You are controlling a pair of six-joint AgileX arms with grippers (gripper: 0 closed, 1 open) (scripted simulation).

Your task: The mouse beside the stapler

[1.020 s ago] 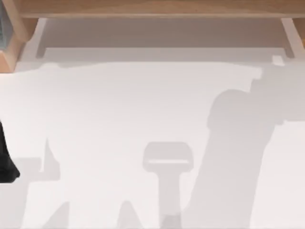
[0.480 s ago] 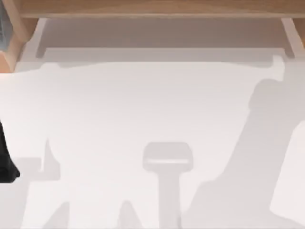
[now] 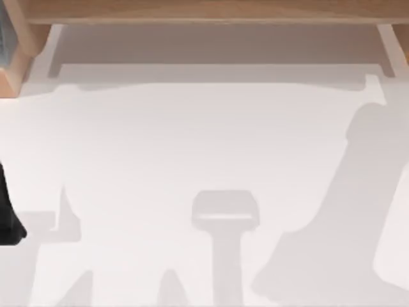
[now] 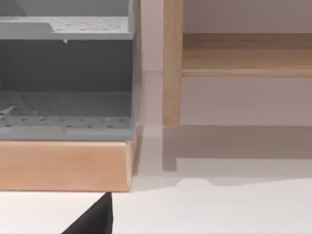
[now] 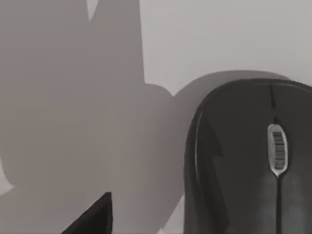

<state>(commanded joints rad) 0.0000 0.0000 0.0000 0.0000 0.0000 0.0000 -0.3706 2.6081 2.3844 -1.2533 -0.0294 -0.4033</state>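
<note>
The black mouse (image 5: 248,161) (silver scroll wheel (image 5: 277,148)) lies on the white table (image 3: 192,141), close under the right wrist camera. Whether either arm's fingers are apart or together, I cannot tell.

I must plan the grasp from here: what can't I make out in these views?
- Mouse: cut off by the right wrist view's edges.
- Dark object at the top view's left edge: mostly cropped, identity unclear.
- Grey tray on the wooden shelf: cropped in the left wrist view.

White table (image 3: 192,141), black mouse (image 5: 248,161) resting on it, wooden shelf (image 3: 204,11) at back
</note>
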